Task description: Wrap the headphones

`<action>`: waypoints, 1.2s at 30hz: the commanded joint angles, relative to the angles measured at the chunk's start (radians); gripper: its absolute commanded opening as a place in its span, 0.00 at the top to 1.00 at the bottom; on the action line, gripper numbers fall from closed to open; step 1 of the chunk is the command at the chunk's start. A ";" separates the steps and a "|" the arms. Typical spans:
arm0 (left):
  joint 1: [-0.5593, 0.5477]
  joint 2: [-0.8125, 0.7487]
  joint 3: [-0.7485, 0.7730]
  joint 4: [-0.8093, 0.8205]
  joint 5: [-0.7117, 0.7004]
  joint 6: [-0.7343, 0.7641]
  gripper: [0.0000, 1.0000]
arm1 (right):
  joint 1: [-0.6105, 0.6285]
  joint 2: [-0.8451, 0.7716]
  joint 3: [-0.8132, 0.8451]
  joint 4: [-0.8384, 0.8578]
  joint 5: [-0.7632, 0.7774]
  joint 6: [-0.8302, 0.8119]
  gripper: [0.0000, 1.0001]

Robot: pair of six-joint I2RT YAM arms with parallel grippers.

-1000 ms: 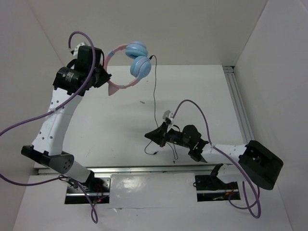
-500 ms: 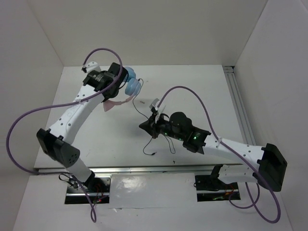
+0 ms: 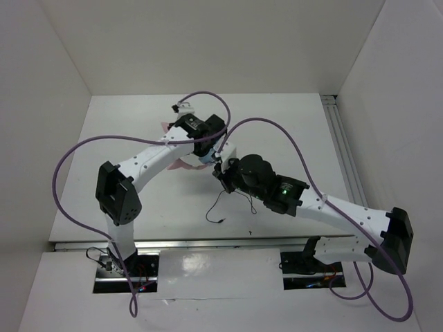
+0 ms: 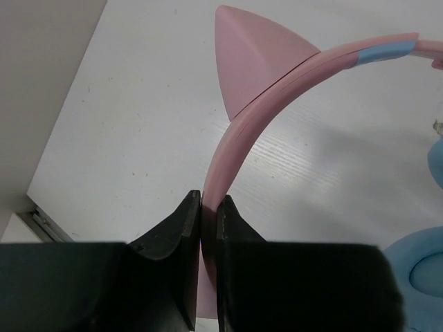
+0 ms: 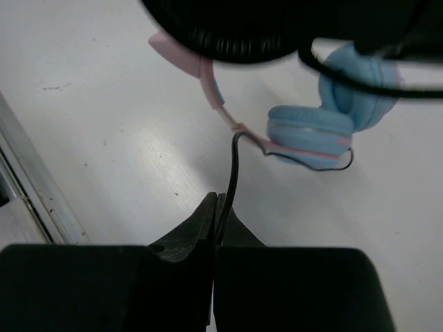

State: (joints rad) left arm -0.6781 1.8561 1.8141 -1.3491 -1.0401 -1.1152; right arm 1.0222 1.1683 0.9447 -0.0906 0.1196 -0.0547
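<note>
Headphones (image 3: 205, 160) have swung from high near the far left corner down over the table's (image 3: 291, 131) middle. Left gripper (image 4: 209, 205) stays clamped on the pink headband (image 4: 277, 76); right gripper (image 5: 217, 205) pinches the black cord (image 5: 232, 162) just beside them, so winding looks ready to start.

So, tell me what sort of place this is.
Probably a robot lab test cell: a bare white table boxed in by plain white walls, a left arm and a right arm bolted at its near edge, and a metal rail along one side.
</note>
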 commanded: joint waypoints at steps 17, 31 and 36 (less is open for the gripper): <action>-0.236 -0.532 -0.492 0.642 0.311 0.744 1.00 | 0.052 -0.274 0.124 -0.158 0.247 -0.100 1.00; -0.420 -0.728 -0.561 0.686 0.619 0.857 1.00 | 0.038 -0.292 0.027 0.028 0.420 -0.237 1.00; -0.454 -0.739 -0.547 0.645 0.649 0.870 1.00 | -0.080 -0.254 0.046 0.022 0.248 -0.203 1.00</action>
State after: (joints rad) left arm -1.1191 1.1294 1.2304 -0.7403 -0.4473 -0.2562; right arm 0.9947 0.9047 0.9787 -0.1497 0.4427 -0.2554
